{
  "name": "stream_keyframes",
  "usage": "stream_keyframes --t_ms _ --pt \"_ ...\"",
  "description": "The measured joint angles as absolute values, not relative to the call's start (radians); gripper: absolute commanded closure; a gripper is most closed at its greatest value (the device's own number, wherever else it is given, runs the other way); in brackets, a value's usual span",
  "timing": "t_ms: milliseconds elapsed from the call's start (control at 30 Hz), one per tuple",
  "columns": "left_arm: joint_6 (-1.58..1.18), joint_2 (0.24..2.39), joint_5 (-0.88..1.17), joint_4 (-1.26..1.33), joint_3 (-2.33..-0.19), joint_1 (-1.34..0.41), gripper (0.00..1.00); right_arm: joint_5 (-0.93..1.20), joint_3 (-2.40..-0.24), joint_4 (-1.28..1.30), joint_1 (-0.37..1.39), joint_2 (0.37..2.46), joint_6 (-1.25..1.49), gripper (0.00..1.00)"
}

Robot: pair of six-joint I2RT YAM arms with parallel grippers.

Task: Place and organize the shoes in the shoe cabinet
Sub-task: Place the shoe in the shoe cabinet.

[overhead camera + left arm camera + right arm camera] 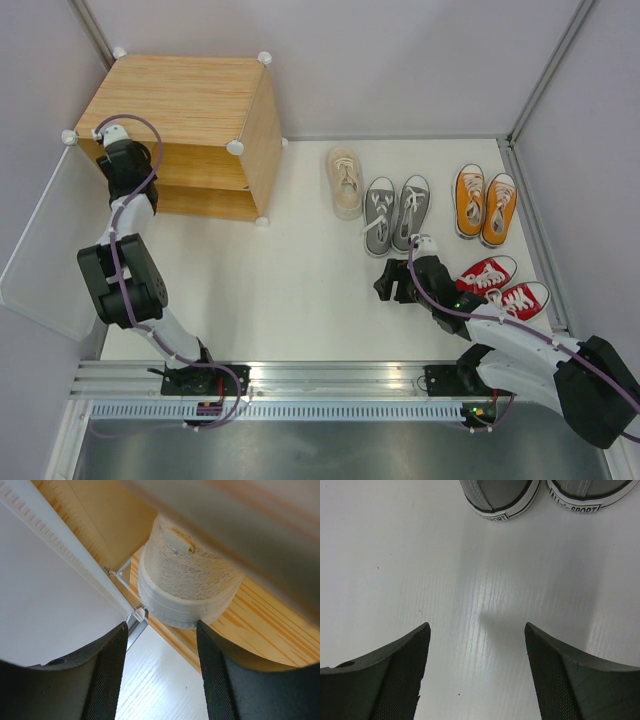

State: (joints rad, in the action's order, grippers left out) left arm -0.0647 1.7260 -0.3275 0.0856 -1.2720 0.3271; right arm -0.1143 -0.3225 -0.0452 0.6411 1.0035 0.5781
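Note:
One cream shoe (190,575) stands heel-first on the wood of the shoe cabinet (265,625), just beyond my left gripper (161,625), whose jaws are open and hold nothing. Seen from above, the left gripper (108,132) is at the cabinet's (180,95) left side. The other cream shoe (346,182) lies on the table, with the grey pair (396,212), the orange pair (485,205) and the red pair (505,287) to its right. My right gripper (397,283) hovers open and empty behind the grey heels (500,495).
The cabinet's white door panel (45,250) swings out to the left beside the left arm and runs along the left of the left wrist view (45,580). White walls and metal posts enclose the table (300,290) on three sides.

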Motion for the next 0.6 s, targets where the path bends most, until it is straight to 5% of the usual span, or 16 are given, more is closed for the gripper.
stream_keyframes --t_ms 167,600 --pt "-0.064 1.726 -0.327 0.078 -1.275 0.332 0.35 -0.114 -0.323 -0.045 0.641 1.003 0.578 0.20" --pt "-0.070 1.721 -0.314 0.072 -1.264 0.341 0.01 -0.114 -0.323 -0.045 0.641 1.002 0.577 0.20"
